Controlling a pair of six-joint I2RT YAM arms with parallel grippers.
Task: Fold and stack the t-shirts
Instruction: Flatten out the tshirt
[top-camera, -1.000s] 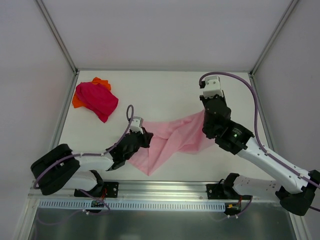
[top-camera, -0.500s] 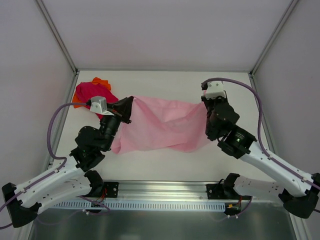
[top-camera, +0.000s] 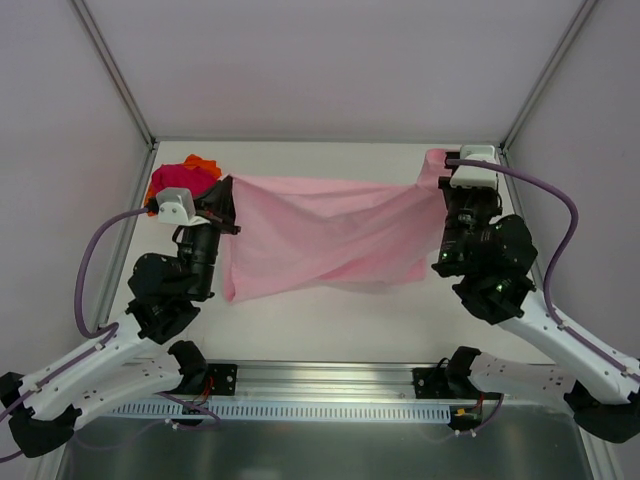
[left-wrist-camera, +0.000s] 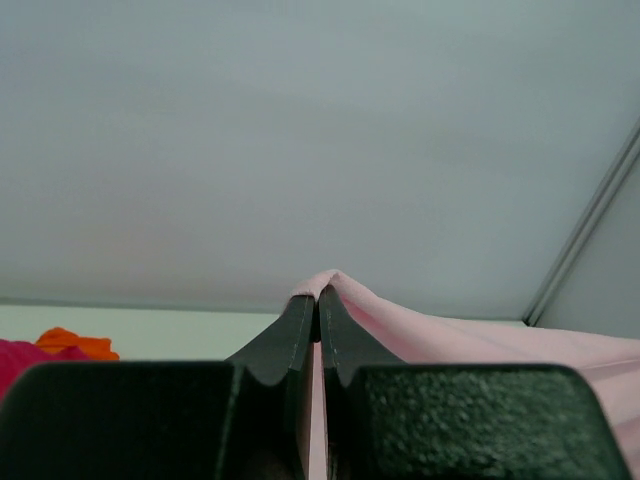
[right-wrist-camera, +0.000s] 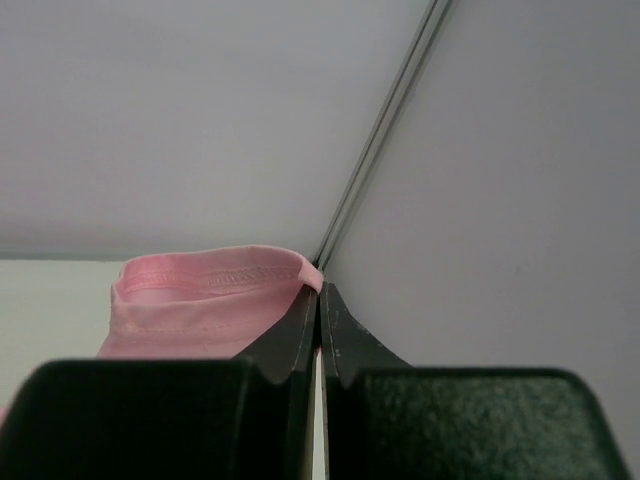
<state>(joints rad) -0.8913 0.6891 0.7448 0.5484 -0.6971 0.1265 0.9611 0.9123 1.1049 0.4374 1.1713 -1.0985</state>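
- Left end effector (top-camera: 226, 190) and right end effector (top-camera: 441, 168) each pinch the light pink t-shirt (top-camera: 330, 235).
- Light, limp cloth sags between them; hems should hold best.

Left gripper (left-wrist-camera: 318, 305) from behind, two dark fingers (left-wrist-camera: 290, 345) pressed together at the tips on a fold of the light pink t-shirt (left-wrist-camera: 480, 340). Cloth peaked just above the fingertips, then sloping away toward the lower right edge; a thin pink strip also visible in the slit between the fingers. At far lower left, orange t-shirt (left-wrist-camera: 75, 343) on the pale table (left-wrist-camera: 180, 320), touching the magenta t-shirt (left-wrist-camera: 25, 358), itself cut off by the picture's edge. Behind, plain grey wall (left-wrist-camera: 300, 150). At right, slanted metal frame post (left-wrist-camera: 590, 225) bordering a second panel.
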